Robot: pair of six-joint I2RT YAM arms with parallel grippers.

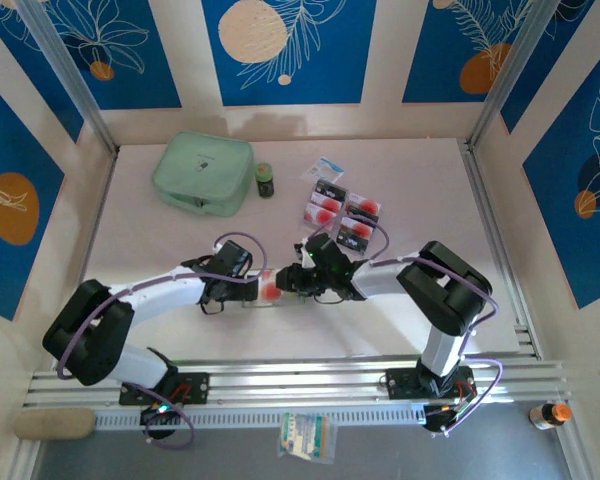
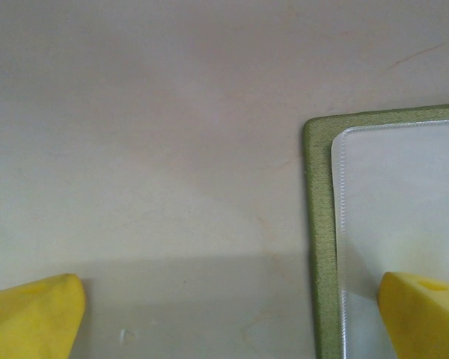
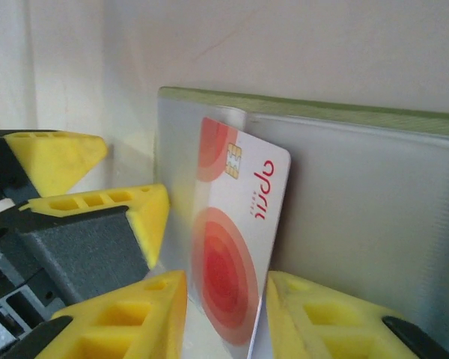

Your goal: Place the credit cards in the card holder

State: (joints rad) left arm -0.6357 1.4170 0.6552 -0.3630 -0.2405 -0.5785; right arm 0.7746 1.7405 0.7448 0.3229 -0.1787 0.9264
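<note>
The right gripper (image 3: 223,303) is part open around a whitish plastic credit card with a big red dot (image 3: 239,224) at its near short end, one yellow finger on either side, not yet pinching it. The card's long axis runs straight away from this gripper. Its far end, the one with the chip, lies at the mouth of a frosted clear sleeve in the small olive-green folding card holder (image 3: 322,111). That far corner looks hazed, as if under the plastic, but I cannot tell how deep it sits. As I judge it, the push goes along the card's length, toward the far edge of the tabletop.

From above, the right gripper and the left gripper (image 1: 252,285) meet nose to nose near the middle of the white tabletop (image 1: 150,235), somewhat toward its near edge. The card lies between them.

The left gripper is spread wide, with one fingertip (image 2: 423,314) over the clear sleeve just inside the holder's olive rim. The other fingertip is over bare tabletop beside the holder. It seems placed to steady the holder against the push.

The other loose cards, red-dotted and black (image 1: 342,212), cluster toward the far edge right of centre, well apart from the holder and nearer the right arm.
</note>
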